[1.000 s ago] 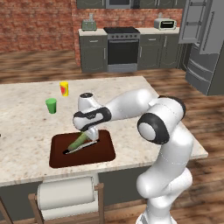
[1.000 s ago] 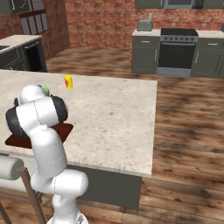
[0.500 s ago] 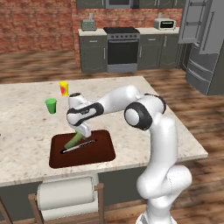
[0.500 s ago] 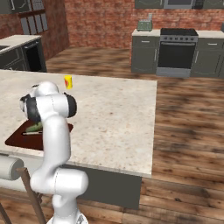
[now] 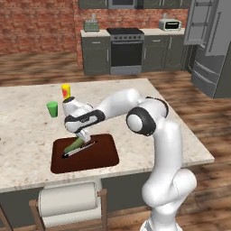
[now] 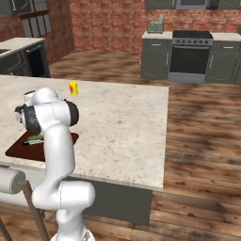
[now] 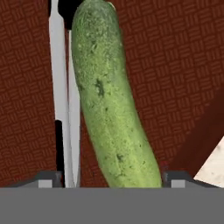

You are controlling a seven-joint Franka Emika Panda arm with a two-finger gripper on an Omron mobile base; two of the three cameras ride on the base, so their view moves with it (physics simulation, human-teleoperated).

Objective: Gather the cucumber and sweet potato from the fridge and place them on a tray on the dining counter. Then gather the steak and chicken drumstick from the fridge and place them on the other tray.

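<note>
On the left side of the table (image 5: 27,135) there's a green cup (image 5: 53,108), and a bit further back and to the right a yellow cup (image 5: 66,91) with a red patch on it. In front of those sits the dark red tray (image 5: 99,155), near the front edge. The cucumber (image 5: 74,145) lies on it at a slant, with a thin silver and black utensil (image 5: 80,149) lying right alongside it.

The claw (image 5: 84,135) is down right over the upper end of the cucumber. From the hand camera the cucumber (image 7: 111,100) runs lengthwise between the 2 fingertips (image 7: 48,178), and both tips sit clear of it with tray showing on either side, so the claw is open and not gripping anything. The utensil (image 7: 61,87) is just left of the cucumber there.

From the right camera the arm hides most of it, but you can see a corner of the tray (image 6: 19,148) with a bit of cucumber (image 6: 38,137) poking out.
</note>
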